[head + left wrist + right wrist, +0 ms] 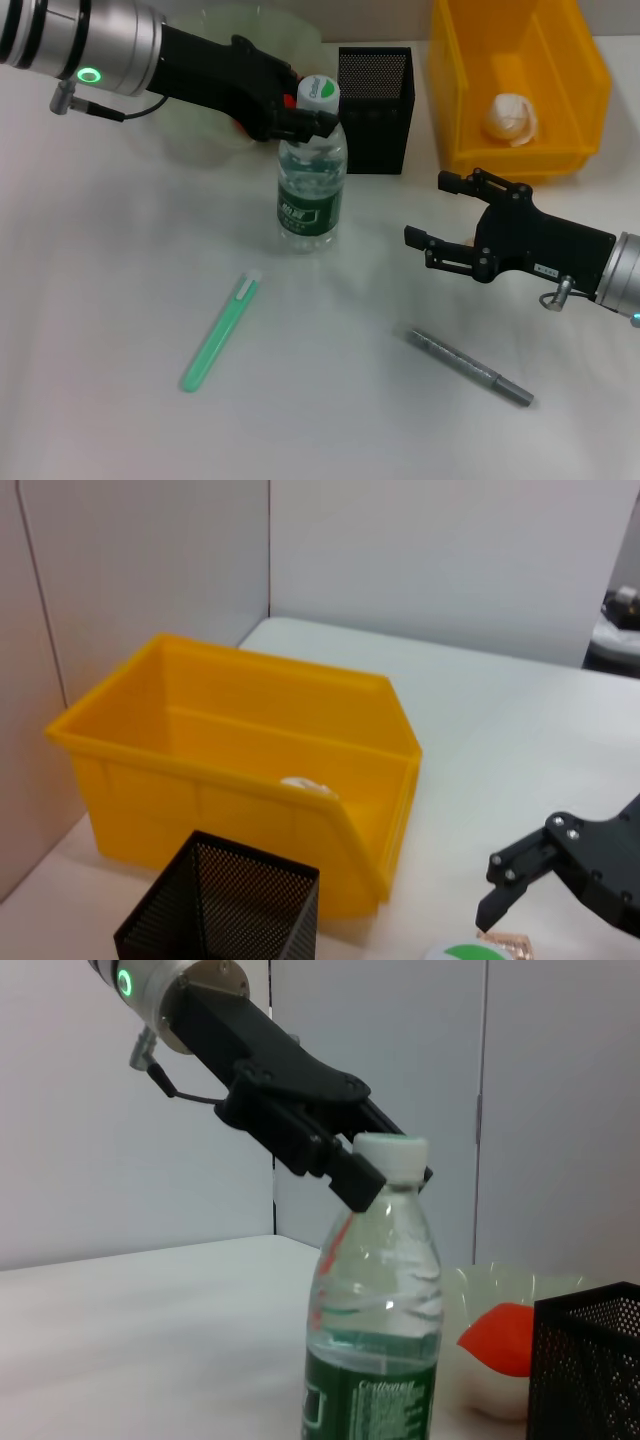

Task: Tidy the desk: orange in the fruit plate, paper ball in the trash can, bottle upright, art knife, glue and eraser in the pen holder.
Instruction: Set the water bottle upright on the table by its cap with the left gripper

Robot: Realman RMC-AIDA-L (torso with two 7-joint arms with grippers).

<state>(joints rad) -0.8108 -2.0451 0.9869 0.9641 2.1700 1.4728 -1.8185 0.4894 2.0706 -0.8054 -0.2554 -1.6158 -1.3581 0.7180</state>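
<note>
The clear water bottle (312, 190) with a green label stands upright mid-table. My left gripper (314, 119) is shut on its neck just under the white cap; the right wrist view shows its jaws either side of the neck (390, 1178). The orange (500, 1335) lies in the pale fruit plate (205, 90), mostly hidden behind the left arm in the head view. The paper ball (510, 118) lies in the yellow bin (455, 90). A green art knife (218, 330) and a grey pen-shaped stick (470, 367) lie on the table. My right gripper (428, 210) is open and empty. A small tan block, likely the eraser, shows by my right gripper.
The black mesh pen holder (375, 105) stands just behind the bottle, between the plate and the yellow bin. The left wrist view shows the bin (240, 740), the pen holder (220, 900) and my right gripper (490, 890) farther off.
</note>
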